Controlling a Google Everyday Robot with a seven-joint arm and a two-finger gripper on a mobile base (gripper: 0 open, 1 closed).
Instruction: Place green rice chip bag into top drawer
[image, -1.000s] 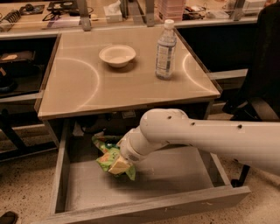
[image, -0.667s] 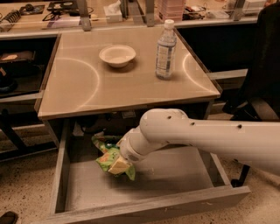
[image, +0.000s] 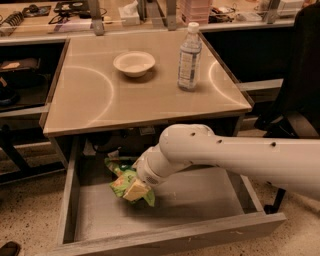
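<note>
The top drawer is pulled open below the table; it is a grey wood-grain box with low sides. The green rice chip bag is crumpled and sits inside the drawer at its back left, partly under the table edge. My white arm reaches in from the right. The gripper is at the bag, low inside the drawer, with a yellowish part against the bag's front. The arm's wrist hides most of the gripper and part of the bag.
On the tan table top stand a white bowl and a clear water bottle. A dark chair stands at the right. Shelves with clutter run along the back and left.
</note>
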